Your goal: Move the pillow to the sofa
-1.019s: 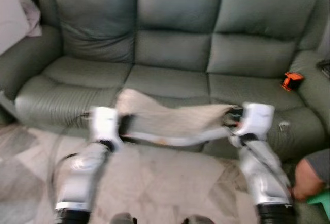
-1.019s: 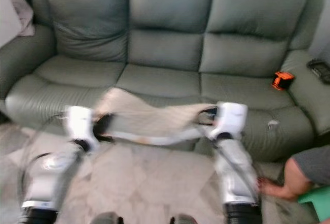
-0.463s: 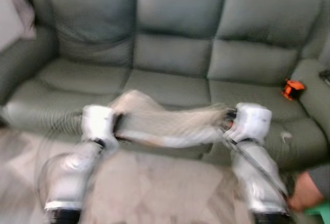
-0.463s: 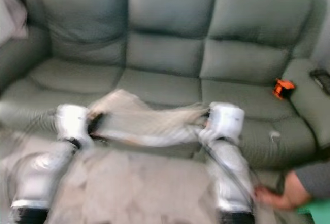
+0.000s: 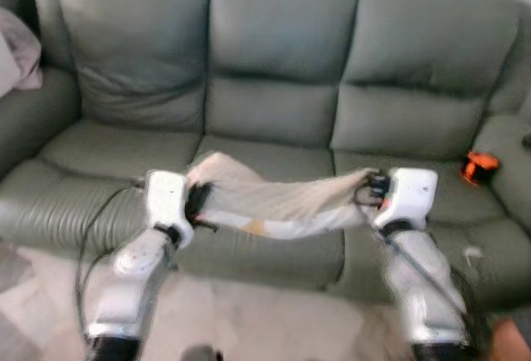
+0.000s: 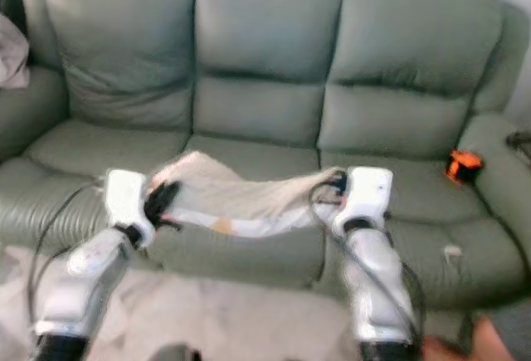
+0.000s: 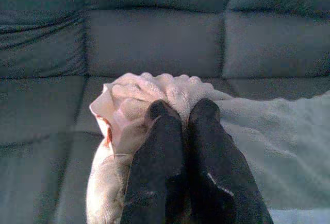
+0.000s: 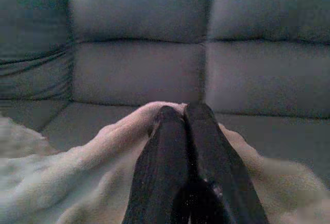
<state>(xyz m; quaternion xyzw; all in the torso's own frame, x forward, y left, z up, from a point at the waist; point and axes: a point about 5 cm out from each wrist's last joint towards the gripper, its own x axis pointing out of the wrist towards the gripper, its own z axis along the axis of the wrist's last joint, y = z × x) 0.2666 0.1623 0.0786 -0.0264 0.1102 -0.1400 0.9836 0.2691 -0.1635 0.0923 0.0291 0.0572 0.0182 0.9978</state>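
We hold the pillow point(image 5: 278, 199) up in the air between our two arms. It is soft and pale, and it sags a little in the middle. Our left gripper point(image 5: 199, 202) pinches one end, and our right gripper point(image 5: 371, 188) pinches the other end. In both wrist views the two black fingers point(image 7: 167, 147) are squeezed tight together with pillow cloth bunched around the tips — so both are closed on it.

The pillow's long way runs side to side, from one arm to the other. That is the same way the sofa point(image 5: 274, 70) runs. The pillow hangs just above the front edge of the middle seat point(image 5: 265, 158), and the seat lies straight ahead of us and a bit lower. Both arms look about as near to it as each other.

We think the next move is a short push forward, then down, then let go. There is lots of open room — the middle seat and the left seat are bare. A small orange thing point(image 5: 478, 166) sits far off on the right seat, well apart from us. A pale cloth point(image 5: 21, 46) lies on the left armrest, also far away.
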